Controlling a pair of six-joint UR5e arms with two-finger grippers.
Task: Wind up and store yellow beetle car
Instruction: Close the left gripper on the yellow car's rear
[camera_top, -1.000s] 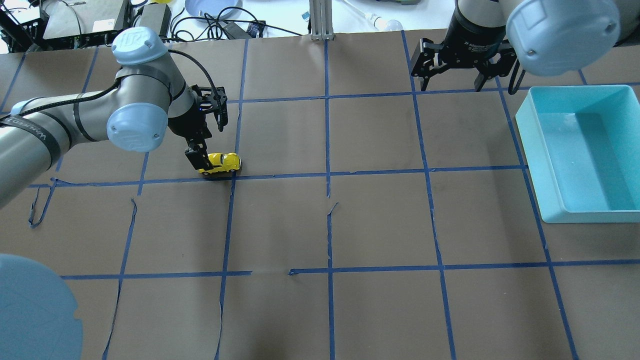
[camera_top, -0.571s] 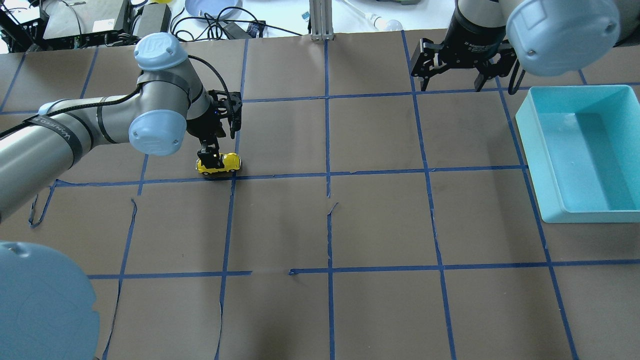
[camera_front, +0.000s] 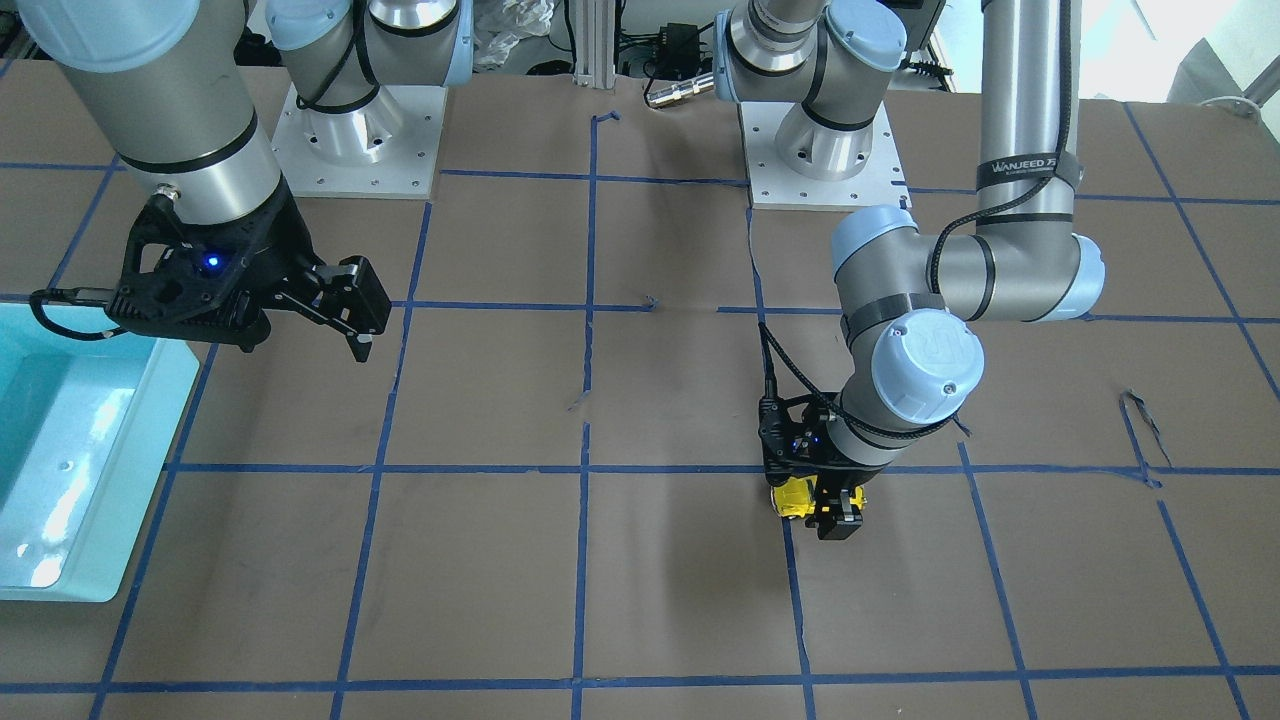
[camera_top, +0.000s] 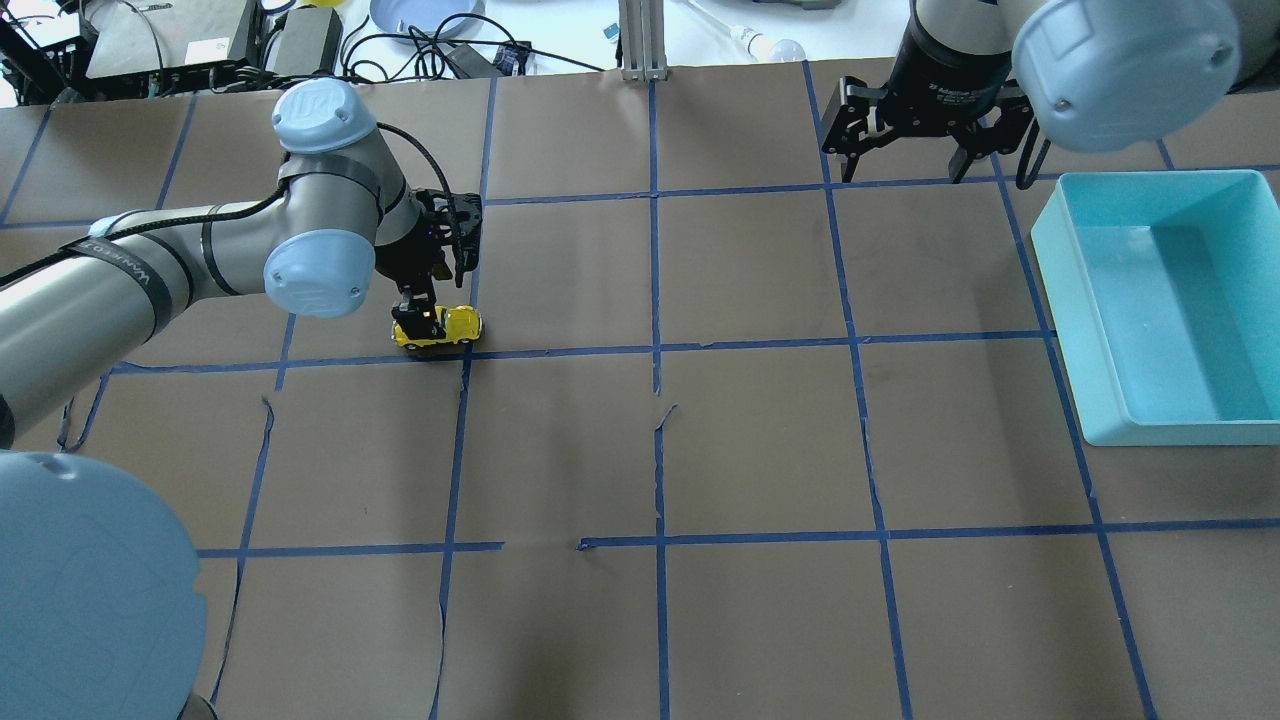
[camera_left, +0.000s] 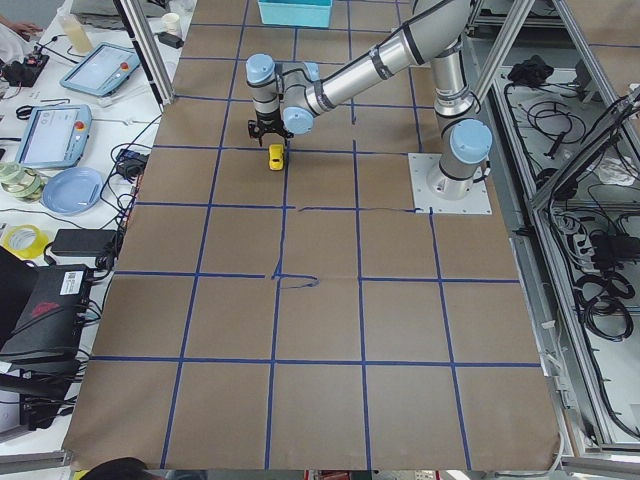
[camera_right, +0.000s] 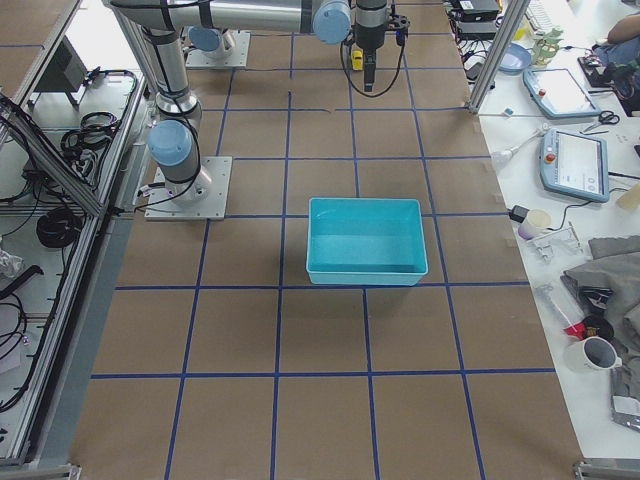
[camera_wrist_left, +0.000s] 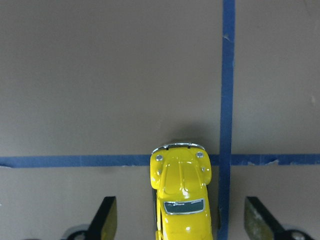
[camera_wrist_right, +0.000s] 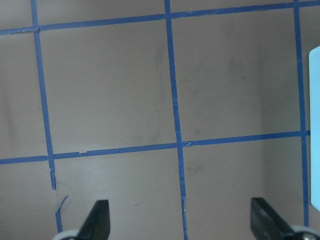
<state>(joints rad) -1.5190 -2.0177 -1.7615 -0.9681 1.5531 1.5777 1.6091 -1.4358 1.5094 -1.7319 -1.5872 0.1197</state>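
Left hand (camera_top: 430, 326) is coming down above the yellow beetle car (camera_top: 462, 324).

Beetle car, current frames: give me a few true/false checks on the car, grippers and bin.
1. The car sits on the table below the left gripper jaws. True.
2. The left jaws are shut on the car. False: the wrist view shows a gap on each side.
3. The car is in the bin. False: the bin is empty.
4. The right gripper is open and holds nothing. True.
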